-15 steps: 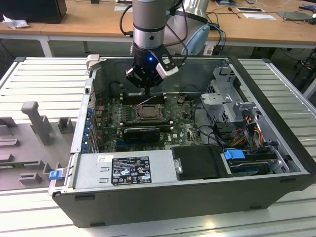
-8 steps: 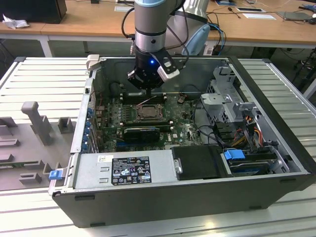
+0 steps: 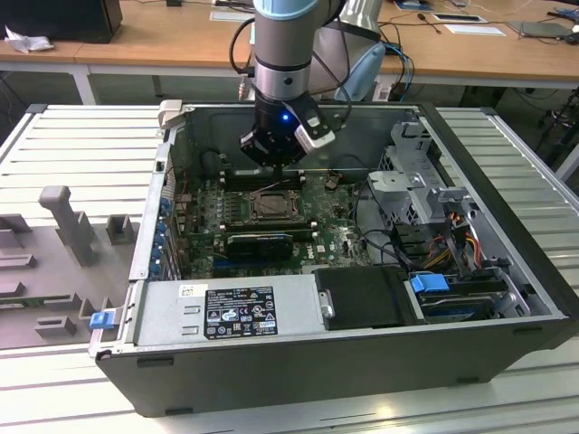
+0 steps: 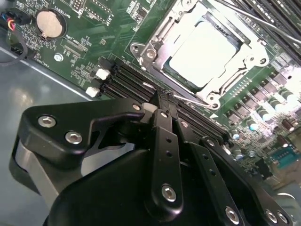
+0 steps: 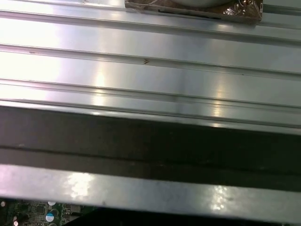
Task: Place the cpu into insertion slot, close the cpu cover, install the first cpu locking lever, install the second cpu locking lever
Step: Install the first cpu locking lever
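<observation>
Open black tower computer case (image 3: 507,271) lies on its side on a ribbed pale metal counter (image 3: 81,145), near the counter's middle. Green motherboard (image 3: 335,240) sits flat on the case floor.

Robot arm, grey with blue joint caps, reaches down into the case from its far edge. Black gripper (image 3: 271,163) hangs just above the far edge of the socket (image 3: 270,204), towards the case's far wall.

In the second wrist view the gripper (image 4: 164,104) shows its two slim black fingers (image 4: 165,136) pressed together side by side, no gap between them, nothing gripped. Their tips sit at the socket's far edge, right by a thin wire locking lever (image 4: 188,99) that runs along that edge; contact with the wire cannot be told.

The cpu, a small flat square chip with pale silvery top (image 4: 203,51), lies seated in the socket. The cpu cover, a thin silvery metal frame plate with square window (image 4: 155,40), lies flat down around it, chip showing through the window.

A round silver coin battery (image 4: 49,23) sits on the board, well apart from the socket. Black memory slots (image 4: 127,80) run between the fingers and the socket.
</observation>
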Action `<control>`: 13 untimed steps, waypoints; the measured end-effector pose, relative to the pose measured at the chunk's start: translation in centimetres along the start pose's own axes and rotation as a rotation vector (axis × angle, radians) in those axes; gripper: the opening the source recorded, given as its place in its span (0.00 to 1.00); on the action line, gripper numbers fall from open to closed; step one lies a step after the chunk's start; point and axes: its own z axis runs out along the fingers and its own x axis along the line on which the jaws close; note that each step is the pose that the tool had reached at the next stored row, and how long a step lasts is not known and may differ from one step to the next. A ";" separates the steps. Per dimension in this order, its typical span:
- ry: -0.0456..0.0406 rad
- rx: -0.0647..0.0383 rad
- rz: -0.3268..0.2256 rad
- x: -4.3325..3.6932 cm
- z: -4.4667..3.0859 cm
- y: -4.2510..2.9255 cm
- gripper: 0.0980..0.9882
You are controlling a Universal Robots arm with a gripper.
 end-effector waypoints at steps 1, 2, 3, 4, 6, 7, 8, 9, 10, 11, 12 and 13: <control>0.0000 0.000 0.000 -0.05 0.12 -0.01 0.01; 0.0000 0.000 0.000 -0.07 0.26 -0.02 0.01; 0.0000 0.000 0.000 -0.09 0.41 -0.04 0.01; 0.0000 0.000 0.000 -0.13 0.65 -0.06 0.01; 0.0000 0.000 0.000 -0.20 0.93 -0.08 0.01; 0.0000 0.000 0.000 -0.25 1.02 -0.09 0.01; 0.0000 0.000 0.000 -0.31 1.10 -0.10 0.01; 0.0000 0.000 0.000 -0.36 1.16 -0.11 0.01; 0.0000 0.000 0.000 -0.43 1.23 -0.12 0.01; 0.0000 0.000 0.000 -0.47 1.28 -0.13 0.01; 0.0000 0.000 0.000 -0.53 1.41 -0.14 0.01; 0.0000 0.000 0.000 -0.56 1.62 -0.16 0.01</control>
